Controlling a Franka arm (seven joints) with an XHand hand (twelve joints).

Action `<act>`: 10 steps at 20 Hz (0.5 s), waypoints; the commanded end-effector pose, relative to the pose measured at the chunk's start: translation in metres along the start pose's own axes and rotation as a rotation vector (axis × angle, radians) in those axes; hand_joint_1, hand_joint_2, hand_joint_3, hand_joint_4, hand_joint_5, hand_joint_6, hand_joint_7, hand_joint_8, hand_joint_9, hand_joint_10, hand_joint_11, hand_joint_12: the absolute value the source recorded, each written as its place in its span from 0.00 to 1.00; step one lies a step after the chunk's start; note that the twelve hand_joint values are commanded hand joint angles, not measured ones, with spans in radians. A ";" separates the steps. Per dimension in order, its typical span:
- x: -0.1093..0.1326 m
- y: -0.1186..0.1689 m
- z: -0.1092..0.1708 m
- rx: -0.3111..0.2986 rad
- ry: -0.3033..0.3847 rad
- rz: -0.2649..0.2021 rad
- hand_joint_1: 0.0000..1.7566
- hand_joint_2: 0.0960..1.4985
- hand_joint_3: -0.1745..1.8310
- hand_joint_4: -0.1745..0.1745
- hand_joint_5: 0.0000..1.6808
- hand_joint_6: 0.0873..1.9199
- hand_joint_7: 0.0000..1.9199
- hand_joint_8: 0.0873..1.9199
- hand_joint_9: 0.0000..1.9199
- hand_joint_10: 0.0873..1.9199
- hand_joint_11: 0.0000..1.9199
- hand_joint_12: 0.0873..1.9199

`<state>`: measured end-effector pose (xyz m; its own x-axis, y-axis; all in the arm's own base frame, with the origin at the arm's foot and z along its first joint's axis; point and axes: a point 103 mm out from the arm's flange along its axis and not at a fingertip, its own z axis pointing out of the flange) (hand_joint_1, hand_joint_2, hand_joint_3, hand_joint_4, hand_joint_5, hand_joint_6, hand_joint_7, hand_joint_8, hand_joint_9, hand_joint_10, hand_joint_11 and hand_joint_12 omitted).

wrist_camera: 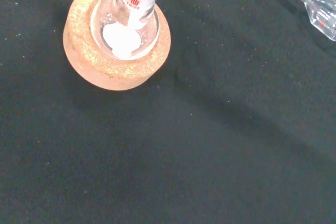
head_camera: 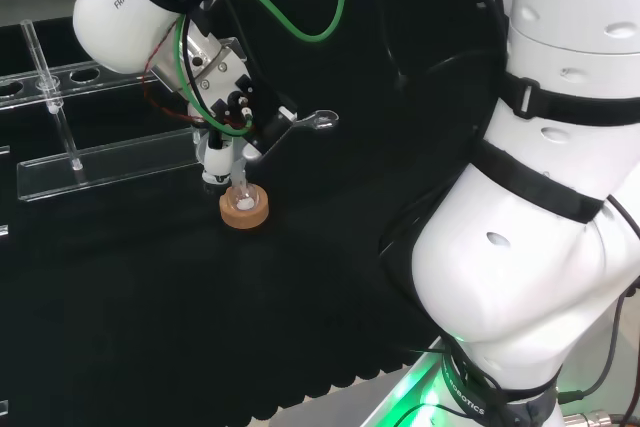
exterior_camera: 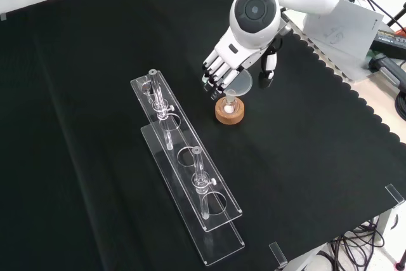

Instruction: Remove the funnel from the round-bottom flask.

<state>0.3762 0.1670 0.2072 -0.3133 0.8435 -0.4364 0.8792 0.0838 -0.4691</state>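
Grainy cork ring (wrist_camera: 116, 38), round clear flask (wrist_camera: 126, 27) holding white powder, glass funnel (exterior_camera: 236, 84), hand (exterior_camera: 223, 65) relaxed, empty

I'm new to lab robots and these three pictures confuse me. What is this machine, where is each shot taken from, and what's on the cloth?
It is one white robot arm carrying a black and white hand. One camera looks over the arm from behind, one looks down from in front, one sits at the wrist. On the black cloth a small round-bottom flask with white material inside sits in a cork ring. A clear funnel stands in its neck. The hand reaches around the funnel; I cannot tell whether it grips yet. Clear plastic racks with glass tubes lie nearby.
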 end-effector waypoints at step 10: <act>0.001 0.006 0.006 -0.008 -0.034 0.033 0.38 0.49 0.25 0.54 0.17 0.00 0.08 0.29 0.25 0.31 0.22 0.72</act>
<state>0.3786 0.1649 0.2012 -0.3010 0.8384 -0.4545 0.8880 0.0726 -0.4541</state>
